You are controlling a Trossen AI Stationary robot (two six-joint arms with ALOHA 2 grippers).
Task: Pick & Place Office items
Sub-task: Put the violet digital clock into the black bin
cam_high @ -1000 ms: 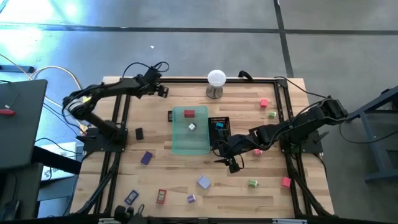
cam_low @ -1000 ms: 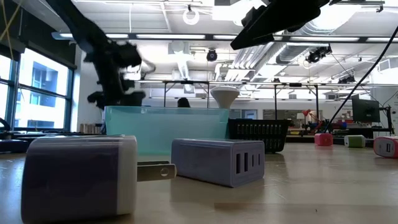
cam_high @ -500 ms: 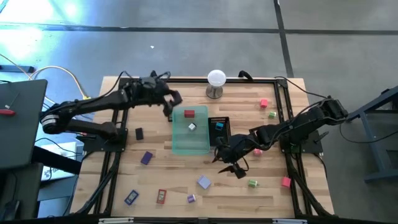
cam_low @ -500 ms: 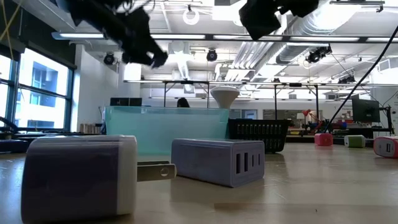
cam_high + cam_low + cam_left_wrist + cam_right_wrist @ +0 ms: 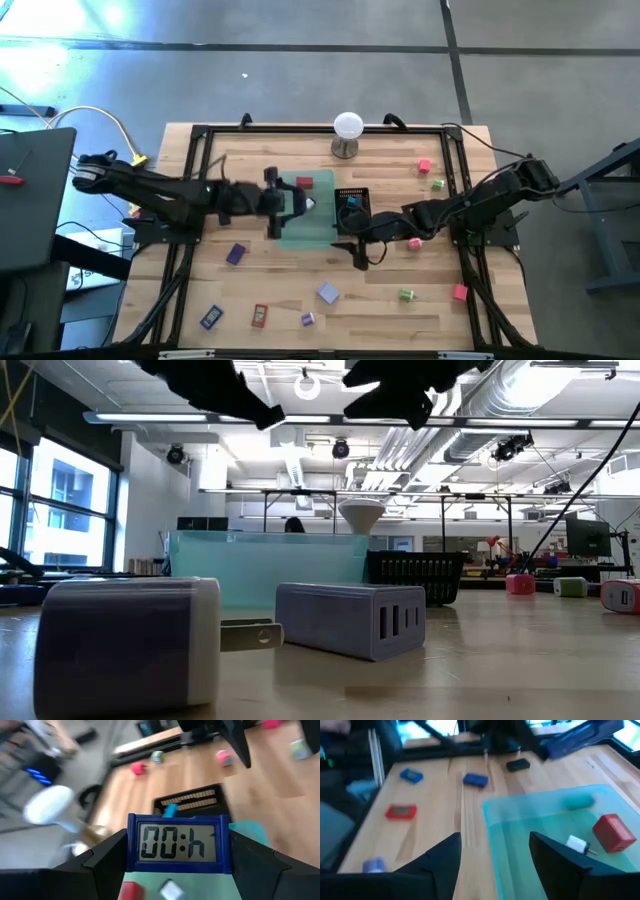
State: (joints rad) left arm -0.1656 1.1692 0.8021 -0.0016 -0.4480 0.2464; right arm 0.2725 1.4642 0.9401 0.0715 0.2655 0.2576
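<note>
Left gripper [image 5: 177,870] pinches blue timer [image 5: 178,843], seen only by wrist; right gripper [image 5: 495,865] fingers spread.

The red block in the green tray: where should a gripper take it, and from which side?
From above, with the fingers on two opposite flat faces of the red block. It is boxy, and the tray's walls close off a sideways approach.

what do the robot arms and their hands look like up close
Both arms are dark, near-black, built of jointed segments, with thin black cables looping along them. The left arm shows an orange-yellow bit near its base end; the right arm looks all black. The left hand has two broad, flat, matte black fingers with angled inner edges. The right hand has the same dark, blocky pair.
</note>
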